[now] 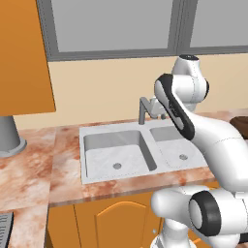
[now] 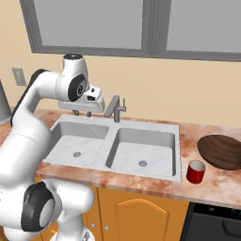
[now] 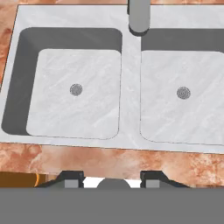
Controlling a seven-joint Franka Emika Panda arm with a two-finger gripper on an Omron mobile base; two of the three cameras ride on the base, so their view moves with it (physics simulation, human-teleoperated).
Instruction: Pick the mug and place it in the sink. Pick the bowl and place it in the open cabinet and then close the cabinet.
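The angular faucet [image 2: 116,108] rises behind the divider of the sink [image 2: 113,123], just beside the claw [image 2: 83,113]. The mug [image 2: 196,171] stands on the mottled pink counter [image 2: 212,186] right of the sink, near the dark bowl [image 2: 221,151]. Grey-framed windows [image 2: 94,23] line the cream wall. The claw hangs above the left basin, fingers [image 3: 72,180] apart and empty, touching nothing.

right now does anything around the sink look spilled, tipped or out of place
Nothing stands out. The sink has both basins bare, the red mug stands upright on the counter right of it, and the brown bowl sits just behind the mug.
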